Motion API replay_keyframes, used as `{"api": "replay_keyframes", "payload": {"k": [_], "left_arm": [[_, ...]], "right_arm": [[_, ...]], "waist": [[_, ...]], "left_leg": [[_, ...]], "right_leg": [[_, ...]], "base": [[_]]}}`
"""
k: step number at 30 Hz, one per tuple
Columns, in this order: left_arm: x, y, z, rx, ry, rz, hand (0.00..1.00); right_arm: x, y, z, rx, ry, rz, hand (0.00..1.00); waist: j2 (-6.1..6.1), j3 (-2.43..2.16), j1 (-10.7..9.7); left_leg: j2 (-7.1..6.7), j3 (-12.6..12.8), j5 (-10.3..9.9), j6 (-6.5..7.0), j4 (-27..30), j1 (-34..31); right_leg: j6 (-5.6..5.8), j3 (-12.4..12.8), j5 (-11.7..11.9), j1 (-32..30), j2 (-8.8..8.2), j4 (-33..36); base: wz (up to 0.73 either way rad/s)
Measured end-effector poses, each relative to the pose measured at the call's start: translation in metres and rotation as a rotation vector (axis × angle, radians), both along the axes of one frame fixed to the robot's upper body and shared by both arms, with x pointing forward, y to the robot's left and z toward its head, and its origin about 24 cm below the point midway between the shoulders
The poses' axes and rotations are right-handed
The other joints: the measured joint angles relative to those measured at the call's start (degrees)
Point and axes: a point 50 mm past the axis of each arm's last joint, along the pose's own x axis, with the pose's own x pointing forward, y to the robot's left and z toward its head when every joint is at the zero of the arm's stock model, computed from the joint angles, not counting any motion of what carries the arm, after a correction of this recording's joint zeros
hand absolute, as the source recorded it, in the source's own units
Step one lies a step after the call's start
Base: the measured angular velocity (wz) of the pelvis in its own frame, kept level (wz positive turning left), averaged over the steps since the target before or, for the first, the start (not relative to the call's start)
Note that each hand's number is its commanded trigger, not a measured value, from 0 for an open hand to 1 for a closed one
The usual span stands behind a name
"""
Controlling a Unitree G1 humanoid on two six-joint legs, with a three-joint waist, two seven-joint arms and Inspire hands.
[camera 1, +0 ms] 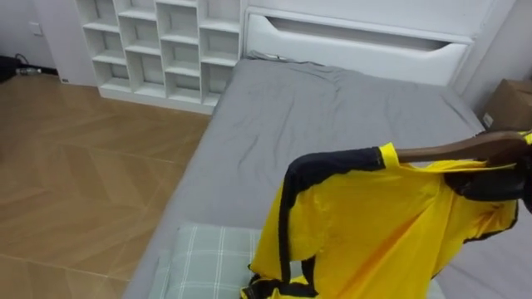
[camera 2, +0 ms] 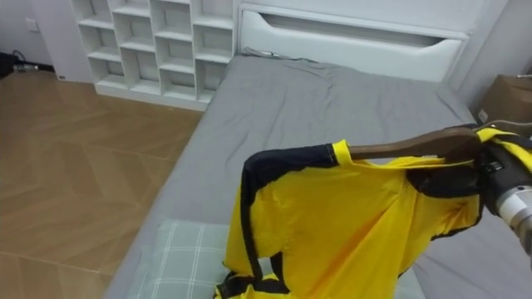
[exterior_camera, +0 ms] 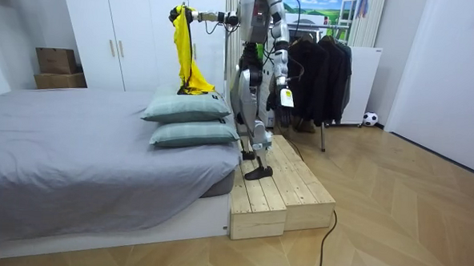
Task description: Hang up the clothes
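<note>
Grey bed [camera 1: 332,116] with white headboard [camera 1: 357,41], white cubby shelves [camera 1: 158,50], herringbone wood floor [camera 1: 75,166]; seemingly a cardboard box [camera 1: 509,100] beside.

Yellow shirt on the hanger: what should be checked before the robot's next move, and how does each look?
1. Yellow black-trimmed shirt on brown wooden hanger: near shoulder ok, far shoulder cannot tell.
2. Right hand fingers curled round hanger: ok.
3. Hem clear of pale green checked pillow: not ok, it touches.
4. Left hand hanging free: ok.
5. Space on rack of dark clothes: cannot tell.
</note>
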Motion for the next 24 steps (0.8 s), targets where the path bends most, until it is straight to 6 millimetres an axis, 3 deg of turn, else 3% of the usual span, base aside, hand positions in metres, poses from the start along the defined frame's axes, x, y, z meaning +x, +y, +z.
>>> {"api": "replay_keyframes", "payload": {"k": [5, 11, 16, 24], "left_arm": [[0.008, -0.008, -0.006, -0.082, -0.003, -0.029, 0.00], [0.032, -0.004, -0.006, -0.081, -0.068, -0.080, 0.00], [0.051, -0.001, -0.004, -0.070, -0.121, -0.122, 0.00], [0.059, -0.005, -0.006, -0.115, -0.144, -0.143, 0.00]], "right_arm": [[0.001, 0.002, 0.004, -0.097, 0.009, 0.018, 1.00], [0.002, 0.011, 0.014, -0.153, -0.009, 0.069, 1.00], [0.002, 0.014, 0.017, -0.251, 0.029, 0.101, 1.00], [0.002, 0.024, 0.028, -0.359, 0.043, 0.157, 1.00]], "waist": [[-0.29, 0.10, -0.8], [-1.57, 0.71, -1.7], [-3.24, 0.25, -2.2], [-3.60, 0.31, -2.9]], "left_leg": [[-0.11, -0.9, 0.0, 0.00, 0.2, -0.5], [-0.03, -0.8, 0.0, -0.01, 0.2, -0.8], [-0.02, -0.7, 0.0, -0.01, 0.1, -0.8], [0.00, -0.7, 0.0, -0.01, 0.1, -0.7]], "right_leg": [[0.10, -0.6, -0.2, 0.0, -0.16, -0.1], [0.05, -0.6, -0.3, -0.4, -0.16, 0.0], [0.06, -0.5, -0.3, -0.4, -0.14, 0.0], [0.06, -0.5, -0.2, -0.5, -0.14, 0.1]], "base": [[0.08], [0.00], [0.00], [0.00]]}}
